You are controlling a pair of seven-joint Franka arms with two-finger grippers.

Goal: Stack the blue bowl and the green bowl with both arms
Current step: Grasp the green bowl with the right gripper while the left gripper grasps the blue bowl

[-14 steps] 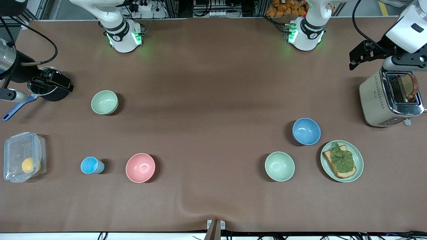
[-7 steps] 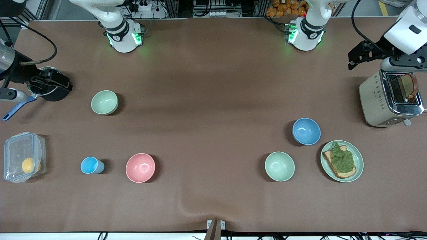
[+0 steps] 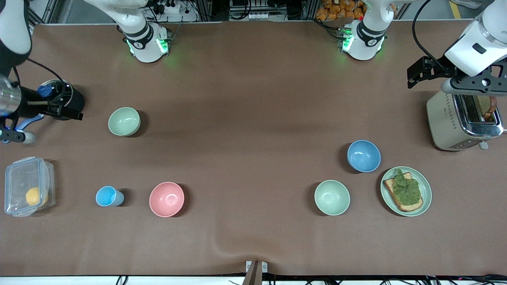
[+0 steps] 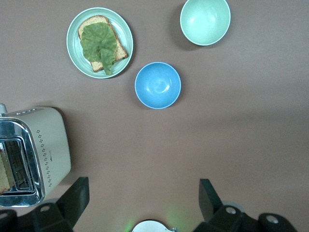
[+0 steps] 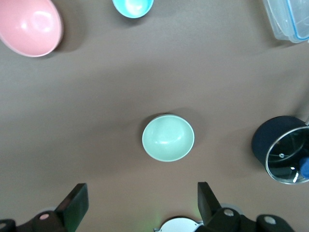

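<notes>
Brown surface, nothing stacked yet: your blue bowl (image 3: 363,156) and green bowl (image 3: 124,121) sit well apart (untouched); left gripper (image 4: 142,200) over the toaster (image 3: 463,120) and right gripper (image 5: 140,203) over the black pot (image 3: 63,105) both hover with jaws open.

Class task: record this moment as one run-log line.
left claw: open, by toaster | right claw: open, by pot | blue bowl: untouched | green bowl: untouched | stacked: no

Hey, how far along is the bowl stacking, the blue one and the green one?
Done: nothing yet. The blue bowl and the green bowl sit apart, each toward a different arm's end of the table. In hand: nothing. The left end effector is open up by the toaster, and the right end effector is open up by the black pot. Left: grasp, carry and nest the bowls.
</notes>
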